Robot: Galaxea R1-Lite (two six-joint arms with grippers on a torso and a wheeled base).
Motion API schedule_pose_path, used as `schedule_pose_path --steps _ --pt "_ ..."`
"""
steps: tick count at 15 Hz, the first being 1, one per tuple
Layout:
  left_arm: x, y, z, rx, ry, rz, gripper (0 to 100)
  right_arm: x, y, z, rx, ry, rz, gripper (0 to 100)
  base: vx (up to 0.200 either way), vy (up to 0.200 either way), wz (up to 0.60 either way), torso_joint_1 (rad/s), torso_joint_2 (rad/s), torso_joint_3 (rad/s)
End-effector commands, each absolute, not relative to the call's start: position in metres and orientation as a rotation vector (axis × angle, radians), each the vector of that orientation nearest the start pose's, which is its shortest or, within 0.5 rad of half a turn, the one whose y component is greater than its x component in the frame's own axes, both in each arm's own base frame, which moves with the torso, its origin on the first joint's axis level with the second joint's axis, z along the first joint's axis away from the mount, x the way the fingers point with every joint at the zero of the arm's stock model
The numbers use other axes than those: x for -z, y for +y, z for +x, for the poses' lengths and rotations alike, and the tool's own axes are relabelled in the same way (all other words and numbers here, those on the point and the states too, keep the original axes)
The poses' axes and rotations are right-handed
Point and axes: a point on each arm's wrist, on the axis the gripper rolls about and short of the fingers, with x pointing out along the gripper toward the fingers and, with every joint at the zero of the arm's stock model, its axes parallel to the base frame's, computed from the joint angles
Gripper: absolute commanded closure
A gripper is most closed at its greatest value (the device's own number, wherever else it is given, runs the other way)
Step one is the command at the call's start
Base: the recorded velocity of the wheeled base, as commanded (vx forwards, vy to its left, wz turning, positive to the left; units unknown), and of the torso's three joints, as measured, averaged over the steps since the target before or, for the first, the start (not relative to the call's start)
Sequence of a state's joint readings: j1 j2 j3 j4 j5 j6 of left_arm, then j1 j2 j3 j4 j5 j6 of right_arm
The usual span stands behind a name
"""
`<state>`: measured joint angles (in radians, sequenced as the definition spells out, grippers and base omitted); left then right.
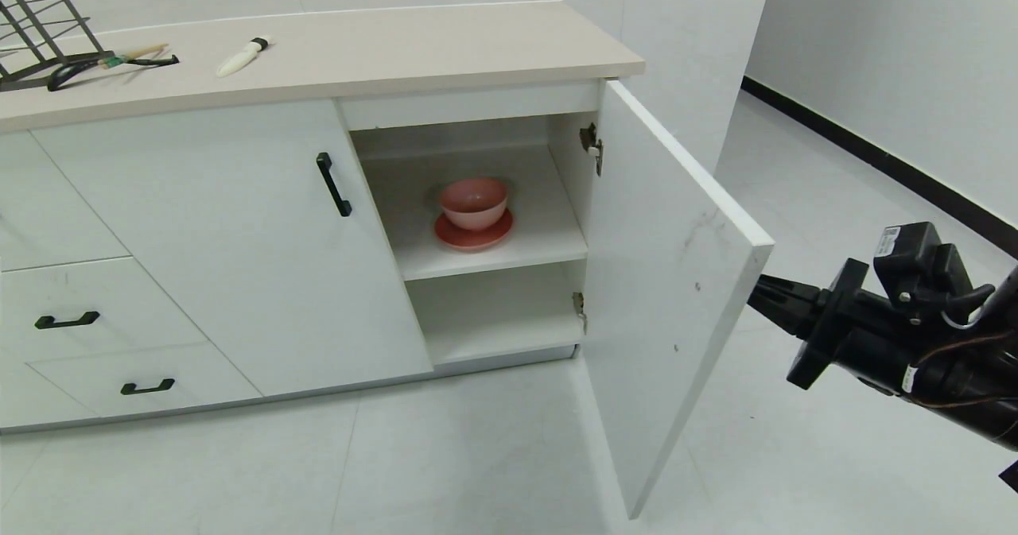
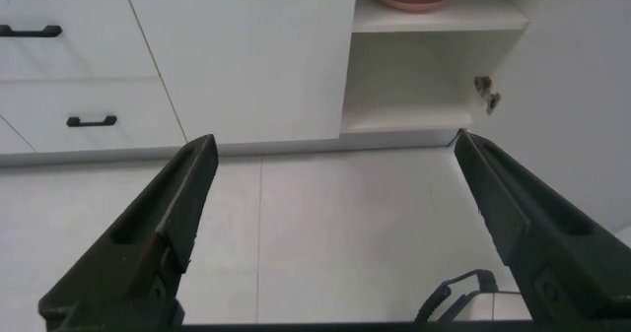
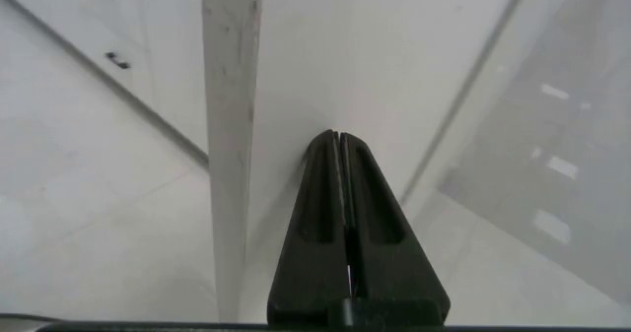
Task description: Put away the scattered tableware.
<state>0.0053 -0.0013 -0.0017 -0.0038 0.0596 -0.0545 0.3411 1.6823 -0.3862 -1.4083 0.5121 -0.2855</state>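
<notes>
Judging by how things lie, the task looks partly done. On the counter (image 1: 413, 42), far to the left of both grippers, a wooden-handled utensil (image 1: 141, 54) lies at the foot of a dark wire rack (image 1: 36, 26). A pale-handled utensil (image 1: 243, 56) lies just beside it, so these two probably remain to be put away. Further right, a pink bowl (image 1: 474, 199) sits on a red plate (image 1: 474, 237) on the upper shelf (image 1: 517, 258) of the open cupboard, already stowed. The lower shelf (image 1: 501, 332) below them holds nothing. The cupboard door (image 1: 664, 281) stands swung out, so closing it seems to be the step in hand or close to it. The left gripper (image 2: 332, 143) has its fingers (image 2: 163, 229) spread wide with nothing between them. Beyond its tips lie the floor and the cupboard's base, and the bowl and plate sit farther off and above the line of the tips, well apart from them. The right gripper (image 3: 337, 147) has its two fingers pressed together, holding nothing. Its joined tip points at the outer face of the door, just beside the door's free edge, and appears to touch it, though contact cannot be confirmed. From there the bowl and plate are on the far side of the door from the fingertips, inside the cupboard.
</notes>
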Motion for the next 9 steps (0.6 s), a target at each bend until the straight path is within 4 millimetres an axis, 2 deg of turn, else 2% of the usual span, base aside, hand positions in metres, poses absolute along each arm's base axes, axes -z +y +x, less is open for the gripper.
schedule_pose_path --steps 1,4,6,9 --pt "-0.076 0.001 -0.023 -0.066 -0.008 -0.055 0 -0.159 0.111 0.238 -0.881 -0.234 -0.272 100 0.000 0.000 0.00 0.000 0.00 0.000" --pt "-0.076 0.001 -0.023 -0.066 -0.008 -0.055 0 -0.156 0.127 0.246 -0.924 -0.238 -0.267 100 0.000 0.000 0.00 0.000 0.00 0.000" --pt "-0.076 0.001 -0.023 -0.066 -0.008 -0.055 0 -0.153 0.144 0.250 -0.973 -0.247 -0.262 100 0.000 0.000 0.00 0.000 0.00 0.000" --pt "-0.076 0.001 -0.023 -0.066 -0.008 -0.055 0 -0.162 0.169 0.257 -1.026 -0.309 -0.253 100 0.000 0.000 0.00 0.000 0.00 0.000"
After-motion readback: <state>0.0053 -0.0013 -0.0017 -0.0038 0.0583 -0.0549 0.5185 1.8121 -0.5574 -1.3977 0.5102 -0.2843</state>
